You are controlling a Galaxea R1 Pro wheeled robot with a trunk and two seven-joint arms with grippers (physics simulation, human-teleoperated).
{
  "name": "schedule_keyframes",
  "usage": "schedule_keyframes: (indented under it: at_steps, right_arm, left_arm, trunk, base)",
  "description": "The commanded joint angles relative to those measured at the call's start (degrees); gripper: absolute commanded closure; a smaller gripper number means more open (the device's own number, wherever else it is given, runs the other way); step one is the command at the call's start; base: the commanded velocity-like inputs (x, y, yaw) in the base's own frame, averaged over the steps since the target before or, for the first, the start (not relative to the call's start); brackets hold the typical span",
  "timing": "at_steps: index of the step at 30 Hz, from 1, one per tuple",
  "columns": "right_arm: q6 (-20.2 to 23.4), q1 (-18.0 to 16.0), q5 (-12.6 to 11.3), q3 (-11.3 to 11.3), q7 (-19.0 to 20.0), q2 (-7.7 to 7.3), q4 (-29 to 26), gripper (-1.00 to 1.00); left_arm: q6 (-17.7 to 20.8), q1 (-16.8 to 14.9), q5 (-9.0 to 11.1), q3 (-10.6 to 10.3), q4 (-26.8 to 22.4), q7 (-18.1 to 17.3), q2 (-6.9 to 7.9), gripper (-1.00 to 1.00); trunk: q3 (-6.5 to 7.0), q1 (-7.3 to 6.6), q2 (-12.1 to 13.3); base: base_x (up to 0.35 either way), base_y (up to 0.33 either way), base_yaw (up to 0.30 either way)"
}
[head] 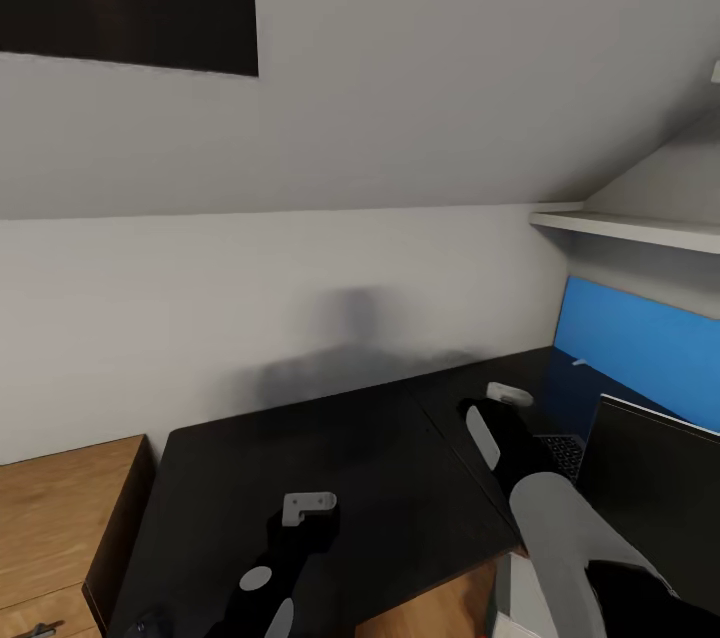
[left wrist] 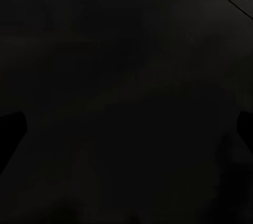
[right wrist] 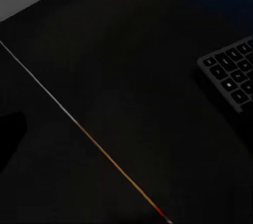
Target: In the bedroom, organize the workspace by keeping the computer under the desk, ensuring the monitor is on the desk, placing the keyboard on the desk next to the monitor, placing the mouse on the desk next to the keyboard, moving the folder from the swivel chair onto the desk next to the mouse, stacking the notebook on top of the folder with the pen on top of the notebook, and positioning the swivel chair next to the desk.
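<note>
Quick status from my end. The monitor (head: 650, 498) and keyboard (head: 562, 453) are both up on the desk (head: 300, 458), with the keyboard just behind the screen's left edge, so I'd call those two steps done. I can't see a mouse, chair or notebook from here. My guess is I'm between steps, and the spot beside the keyboard is the one to fill next.

The right gripper (head: 508, 394) hangs low over the desk just left of the keyboard. Its wrist cam shows the keyboard corner (right wrist: 229, 76) and the seam (right wrist: 79, 124) where the two desk slabs meet. Only one dark finger shape shows at the frame edge, so I can't tell how wide it is, but nothing's in it that I can make out. The left gripper (head: 308, 508) is over the near slab. Its wrist cam is nearly black, with dark finger shapes at both sides, so to me it reads as spread wide and empty.

As for room, there's plenty of bare top left of the keyboard. It's tighter on the right, where the shelf (head: 630, 228) overhangs, a blue panel (head: 640, 338) runs behind the screen and the sloped wall comes down low. The front edge is close under my left forearm, and a wooden chest of drawers (head: 60, 508) butts up against the desk's left end. So I'd lift both arms straight up before I turn away.
</note>
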Motion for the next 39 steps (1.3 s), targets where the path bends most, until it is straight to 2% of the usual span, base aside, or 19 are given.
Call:
schedule_keyframes:
  at_steps: [1, 2, 3, 8, 10, 11, 13, 22, 32, 33, 39]
  right_arm:
    - [-0.79, -0.10, -0.70, -0.56, -0.40, 0.02, 0.66, -1.00]
    - [-1.33, -0.12, -0.90, -0.89, -0.45, 0.02, 0.94, -1.00]
    - [-3.33, -0.17, -2.19, -2.25, -0.90, 0.31, 1.98, -1.00]
    - [-5.96, -0.03, -3.71, -3.14, -1.31, 1.51, 4.37, -1.00]
    - [-9.88, 0.12, -3.95, -3.23, -1.30, 1.87, 5.26, -1.00]
    - [-16.79, 0.34, -3.85, -2.95, -1.41, 2.32, 8.99, -1.00]
    - [-19.08, 0.38, -3.83, -2.83, -1.47, 2.48, 10.28, -1.00]
    - [-21.22, 0.41, -3.87, -2.83, -1.48, 2.58, 11.31, -1.00]
    - [-24.98, 0.41, -3.94, -2.75, -1.44, 2.82, 14.29, -1.00]
    - [-25.35, 0.41, -3.98, -2.77, -1.40, 2.97, 14.77, -1.00]
    - [-25.44, 0.41, -3.98, -2.75, -1.33, 3.02, 14.87, -1.00]
  left_arm:
    - [0.20, -0.04, 0.52, -0.12, -0.09, 0.46, 0.04, -1.00]
    - [0.20, -0.04, 0.53, -0.11, -0.09, 0.48, 0.05, -1.00]
    - [0.20, -0.04, 0.54, -0.09, -0.09, 0.52, 0.10, -1.00]
    - [0.20, -0.04, 0.55, -0.08, -0.18, 0.48, 0.16, -1.00]
    - [0.14, -0.04, 0.55, -0.08, -0.25, 0.43, 0.17, -1.00]
    - [0.11, -0.04, 0.55, -0.13, -0.38, 0.38, 0.15, -1.00]
    - [0.11, -0.04, 0.55, -0.15, -0.47, 0.31, 0.11, -1.00]
    - [0.11, -0.04, 0.55, -0.20, -0.74, 0.20, 0.09, -1.00]
    - [-0.07, -0.04, 0.58, -0.19, -1.04, 0.26, 0.08, -1.00]
    - [-1.39, -0.04, 0.63, -0.21, -2.53, 0.28, 0.04, -1.00]
    - [-1.61, -0.04, 0.64, -0.20, -2.85, 0.22, 0.07, -1.00]
  trunk:
    - [-0.08, 0.00, -0.06]
    - [-0.08, 0.00, -0.06]
    - [-0.08, 0.00, -0.06]
    - [-0.08, 0.00, -0.06]
    - [-0.08, 0.00, -0.06]
    - [-0.08, 0.00, -0.06]
    - [-0.08, 0.00, -0.06]
    - [-0.08, 0.00, -0.06]
    - [-0.08, 0.00, -0.06]
    - [-0.08, 0.00, -0.06]
    - [-0.08, 0.00, -0.06]
  base:
    - [0.000, 0.000, 0.000]
    - [0.000, 0.000, 0.000]
    - [0.000, 0.000, 0.000]
    - [0.000, 0.000, 0.000]
    - [0.055, 0.115, 0.000]
    - [0.022, 0.241, 0.000]
    - [0.013, 0.193, -0.010]
    - [0.003, 0.045, -0.114]
    - [0.000, 0.002, -0.009]
    - [0.000, 0.000, -0.188]
    - [0.000, 0.000, -0.235]
